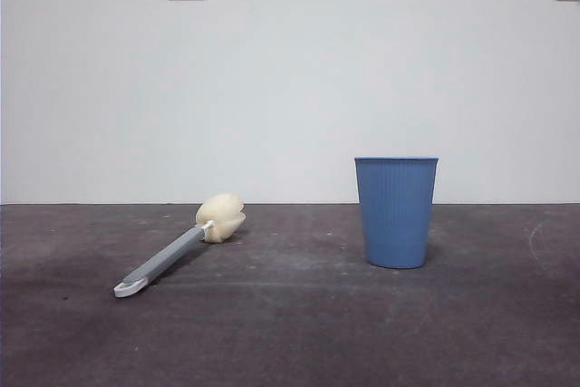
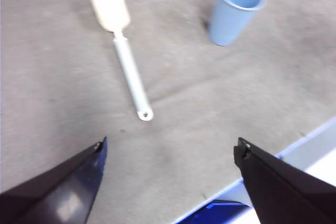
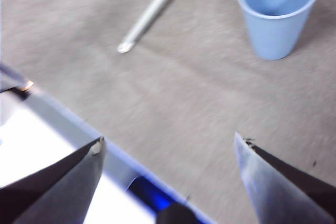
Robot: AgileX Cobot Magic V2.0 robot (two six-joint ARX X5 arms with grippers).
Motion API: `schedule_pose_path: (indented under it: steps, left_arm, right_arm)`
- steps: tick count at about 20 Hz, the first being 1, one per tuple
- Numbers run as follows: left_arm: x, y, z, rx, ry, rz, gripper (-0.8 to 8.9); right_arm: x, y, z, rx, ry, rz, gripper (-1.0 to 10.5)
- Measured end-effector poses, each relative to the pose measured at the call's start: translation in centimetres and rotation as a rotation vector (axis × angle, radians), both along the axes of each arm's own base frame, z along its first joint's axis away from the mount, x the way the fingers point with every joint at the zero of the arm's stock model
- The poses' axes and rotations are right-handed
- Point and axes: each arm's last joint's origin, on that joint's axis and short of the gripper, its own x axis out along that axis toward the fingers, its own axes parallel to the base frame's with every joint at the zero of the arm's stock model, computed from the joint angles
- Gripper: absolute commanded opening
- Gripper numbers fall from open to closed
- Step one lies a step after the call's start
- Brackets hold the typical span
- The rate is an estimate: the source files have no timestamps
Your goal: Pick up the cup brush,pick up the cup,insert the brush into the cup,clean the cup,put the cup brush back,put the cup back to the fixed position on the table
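With both the left gripper (image 2: 169, 148) and right gripper (image 3: 168, 145) spread wide and empty, the grey-handled, cream-sponge cup brush (image 1: 178, 249) lies flat on the dark grey table (image 1: 290, 333), well apart from the upright ribbed blue plastic cup (image 1: 396, 211); straddle the handle mid-length.

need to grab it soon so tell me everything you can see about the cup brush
The cup brush lies flat on the table, well apart from the blue cup. It has a long slim grey handle, plastic by the look of it, ending in a white loop with a small hole. At the other end sits a rounded cream-yellow sponge head. In the front view the loop end points toward the camera and the head lies farther back. Nothing but the table touches it; neither end effector is near it.
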Motion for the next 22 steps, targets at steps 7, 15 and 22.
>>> schedule_pose_path:
  steps: [7,15,22]
  left_arm:
    - [-0.1,-0.1,0.0,-0.022,0.023,-0.06,4.08]
    - [-0.1,-0.1,0.0,-0.022,0.023,-0.06,1.31]
    - [-0.1,-0.1,0.0,-0.022,0.023,-0.06,-0.08]
  right_arm:
    - [-1.7,-0.9,2.9,-0.022,0.009,0.043,4.1]
    - [-1.7,-0.9,2.8,-0.027,0.013,0.045,0.8]
    - [-1.7,-0.9,2.8,-0.027,0.01,0.046,-0.1]
